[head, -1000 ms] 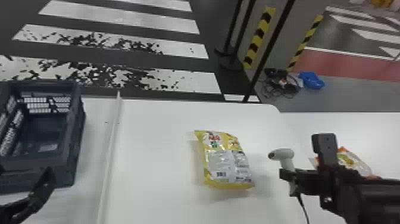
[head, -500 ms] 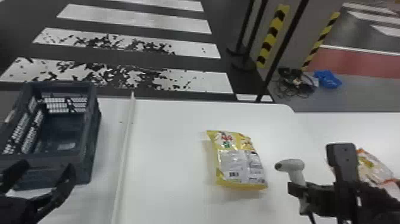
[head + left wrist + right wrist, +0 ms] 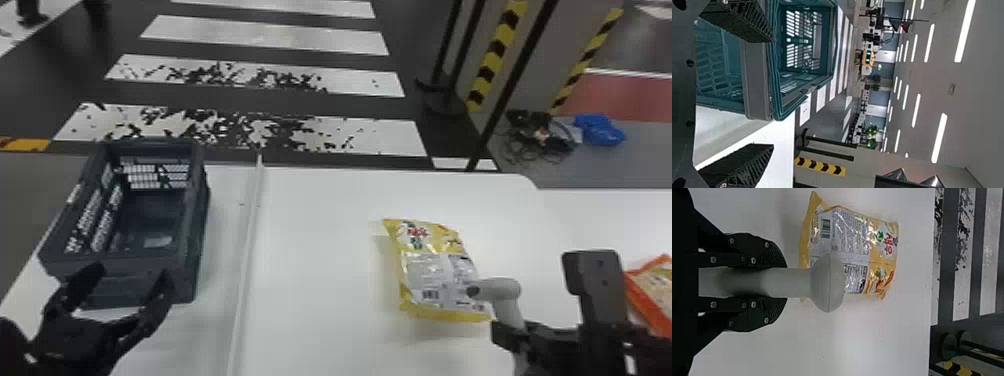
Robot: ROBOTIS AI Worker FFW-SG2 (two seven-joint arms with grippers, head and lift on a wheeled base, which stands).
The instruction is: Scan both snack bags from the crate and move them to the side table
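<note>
Head view: on the table (image 3: 310, 325) stands the crate (image 3: 192, 260), the left gripper (image 3: 131, 274) spread wide by its near end. Right of it lies the yellow bag (image 3: 435, 270), probably light, slick, crushable; pinch a crimped end gently. The right gripper (image 3: 783, 282) grips the scanner (image 3: 826, 282).

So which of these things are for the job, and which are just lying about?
For the job:
yellow snack bag
orange snack bag
scanner, held in the right pincer
crate
white table

Just lying about:
blue bundle on the floor
tangled cables beside it
</note>
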